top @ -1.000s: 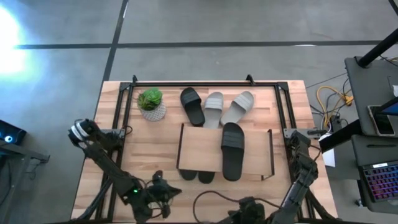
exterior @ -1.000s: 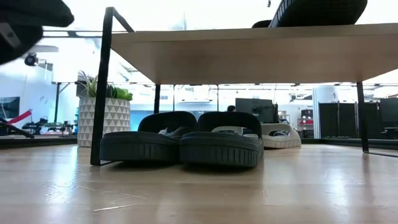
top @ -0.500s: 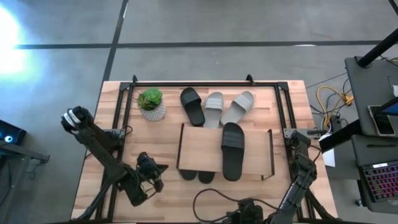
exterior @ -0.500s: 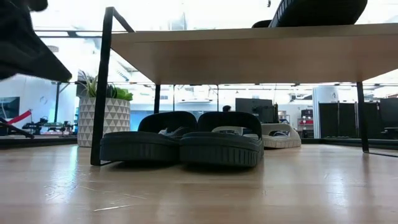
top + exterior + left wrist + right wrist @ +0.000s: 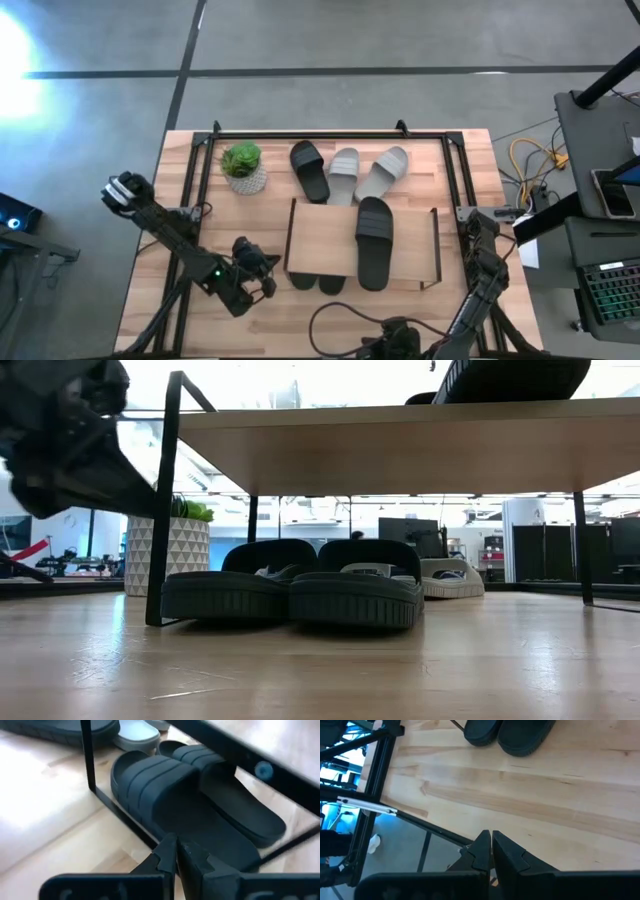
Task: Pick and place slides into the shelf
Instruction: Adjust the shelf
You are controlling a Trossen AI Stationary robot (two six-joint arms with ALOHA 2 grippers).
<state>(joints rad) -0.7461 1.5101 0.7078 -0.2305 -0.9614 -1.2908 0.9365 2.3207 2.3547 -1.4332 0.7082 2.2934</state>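
- We've got the left gripper (image 5: 262, 268) hanging just off the shelf's (image 5: 322, 242) left front corner, fingers pressed together with nothing between them.
- From its wrist cam, those fingertips (image 5: 176, 851) point at the pair of black slides (image 5: 190, 802) tucked under the shelf, right by the thin black side frame (image 5: 90, 755).
- In the low view that same pair (image 5: 295, 585) sits side by side on the table (image 5: 320, 670) under the plank, heels toward the camera, touching each other.
- One more black slide (image 5: 374, 240) lies on top of the shelf, on its right half.
- Behind the shelf we see another black slide (image 5: 310, 170) and two light grey ones (image 5: 343, 175) (image 5: 383, 172), close together in a loose fan.
- The plant (image 5: 243, 166) stands left of those, near the back left of the table.
- The right gripper (image 5: 490, 847) is parked at the near edge of the table, fingers closed on nothing; its cam looks across bare wood toward the heels of the pair.
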